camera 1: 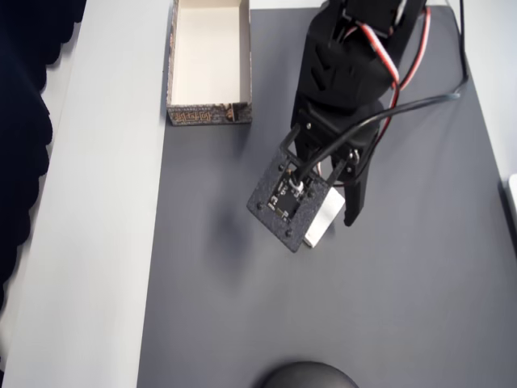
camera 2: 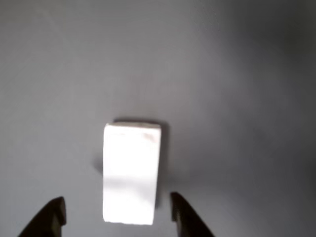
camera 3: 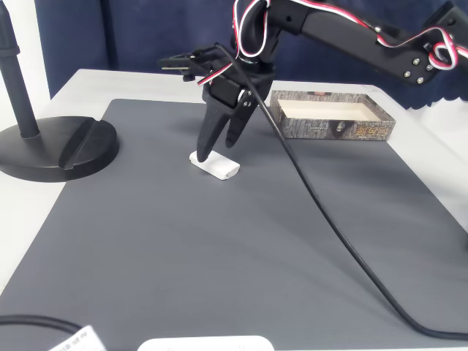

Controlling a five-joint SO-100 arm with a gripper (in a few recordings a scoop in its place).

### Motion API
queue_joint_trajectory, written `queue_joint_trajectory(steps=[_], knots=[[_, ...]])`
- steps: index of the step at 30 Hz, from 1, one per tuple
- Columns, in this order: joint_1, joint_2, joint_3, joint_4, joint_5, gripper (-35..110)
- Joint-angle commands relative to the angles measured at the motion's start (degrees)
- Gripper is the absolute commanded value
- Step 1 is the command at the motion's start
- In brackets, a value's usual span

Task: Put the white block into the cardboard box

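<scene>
The white block [camera 3: 215,166] lay flat on the grey mat [camera 3: 219,248], well apart from the empty cardboard box [camera 3: 333,117]. The gripper [camera 3: 216,148] hung over it, fingers [camera 2: 187,217] spread wide on either side, holding nothing.

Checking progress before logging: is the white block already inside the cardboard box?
No: in the fixed view the white block lies on the grey mat under the open claw, apart from the cardboard box.
</scene>
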Motion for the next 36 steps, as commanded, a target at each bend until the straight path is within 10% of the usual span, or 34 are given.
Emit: queue_joint_trajectory(steps=[1, 36], knots=[[0.3, 0.4, -4.0, -0.2, 0.3, 30], [0.0, -3.6, -6.7, -2.9, 0.5, 27]])
